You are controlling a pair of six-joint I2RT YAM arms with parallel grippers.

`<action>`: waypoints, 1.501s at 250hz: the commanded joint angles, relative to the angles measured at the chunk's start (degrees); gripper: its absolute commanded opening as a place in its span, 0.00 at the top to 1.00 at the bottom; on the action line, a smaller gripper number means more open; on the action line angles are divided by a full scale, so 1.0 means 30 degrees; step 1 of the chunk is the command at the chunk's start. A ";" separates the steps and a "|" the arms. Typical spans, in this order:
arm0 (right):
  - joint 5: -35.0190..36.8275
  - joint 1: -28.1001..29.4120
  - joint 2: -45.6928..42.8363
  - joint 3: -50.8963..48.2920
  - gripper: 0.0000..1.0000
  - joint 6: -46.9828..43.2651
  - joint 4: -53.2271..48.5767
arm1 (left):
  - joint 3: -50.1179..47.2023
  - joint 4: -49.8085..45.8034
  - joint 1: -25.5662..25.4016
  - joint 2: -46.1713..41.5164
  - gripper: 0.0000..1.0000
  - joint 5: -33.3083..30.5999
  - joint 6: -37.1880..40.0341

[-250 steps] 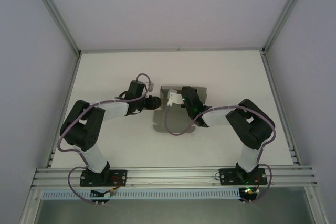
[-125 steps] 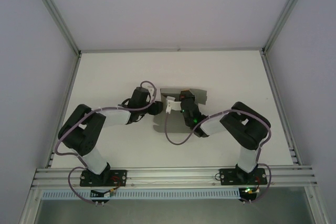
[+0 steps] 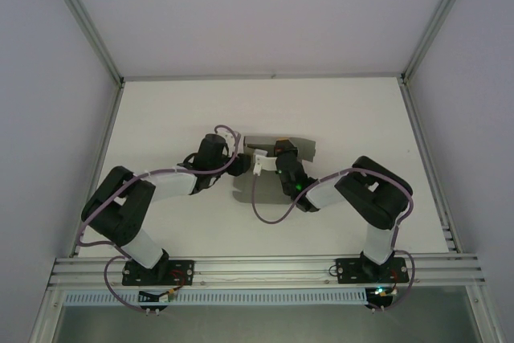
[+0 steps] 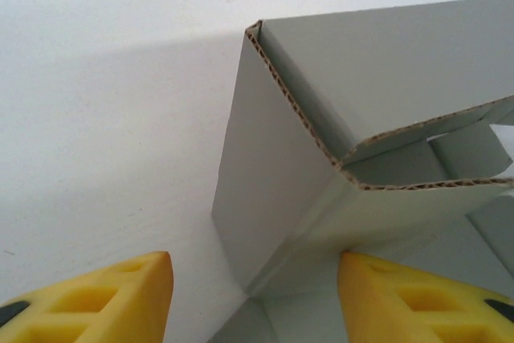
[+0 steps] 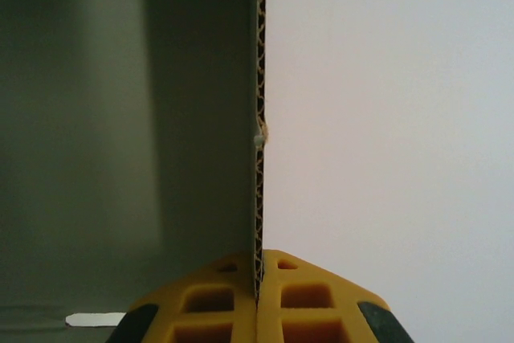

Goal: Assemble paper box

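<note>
One grey paper box (image 3: 303,148), partly folded with walls raised, sits mid-worktop (image 3: 345,118), with both of the two tools at it. Left tool (image 4: 253,303): yellow fingers spread wide either side of a box corner, gripping nothing. Right tool (image 5: 259,287): fingers pinched tight on one upright corrugated wall.
</note>
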 commanded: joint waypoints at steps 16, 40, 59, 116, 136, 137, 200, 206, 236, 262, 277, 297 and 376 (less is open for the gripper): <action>-0.0388 0.0265 -0.1128 0.0060 1.00 0.2011 -0.3509 | 0.0681 0.1614 -0.0422 0.0931 0.52 -0.1289 0.0378; -0.0835 0.0305 -0.1662 0.0343 1.00 0.3522 -0.6100 | 0.0735 0.2378 -0.0693 0.1405 0.54 -0.1617 0.0744; -0.0897 0.0281 -0.2105 0.0612 1.00 0.4552 -0.7607 | 0.0949 0.2467 -0.0918 0.1872 0.57 -0.2430 0.1096; -0.1857 0.0295 -0.2286 0.1293 1.00 0.5906 -1.0718 | 0.1012 0.3941 -0.1499 0.2764 0.77 -0.3858 0.1085; -0.2091 0.0285 -0.2466 0.1596 1.00 0.7219 -1.1336 | 0.1087 0.4266 -0.1790 0.3153 0.90 -0.4793 0.1315; -0.2120 0.0297 -0.2498 0.1606 1.00 0.7309 -1.1392 | 0.1083 0.4280 -0.1788 0.3154 0.90 -0.4817 0.1337; -0.5629 -0.0472 -0.7669 0.3075 0.39 1.6742 -1.8152 | -0.0112 0.6169 -0.1956 0.2979 1.00 -0.4754 0.1850; -0.6445 -0.0761 -0.8263 0.3376 0.31 1.7974 -1.9289 | -0.0200 0.6345 -0.1967 0.3037 1.00 -0.4698 0.1942; -1.3425 -0.3223 -1.0623 0.4326 0.04 2.3426 -2.2983 | -0.0610 0.7573 -0.2044 0.3322 1.00 -0.3977 0.2142; -1.6581 -0.5135 -1.0792 0.4972 0.00 2.6750 -2.3417 | -0.0863 0.8257 -0.2116 0.3435 1.00 -0.3175 0.2442; -1.7808 -0.5972 -0.9790 0.6338 0.00 2.8019 -2.4448 | -0.0925 0.8551 -0.2180 0.3530 1.00 -0.2881 0.2567; -1.8919 -0.6327 -0.7612 0.8675 0.00 2.8042 -2.6076 | -0.0946 0.8803 -0.2222 0.3690 1.00 -0.2406 0.2675; -2.0439 -0.6199 -0.1146 1.3555 0.03 2.5134 -2.7825 | -0.1149 0.9388 -0.2376 0.4362 1.00 -0.2566 0.2628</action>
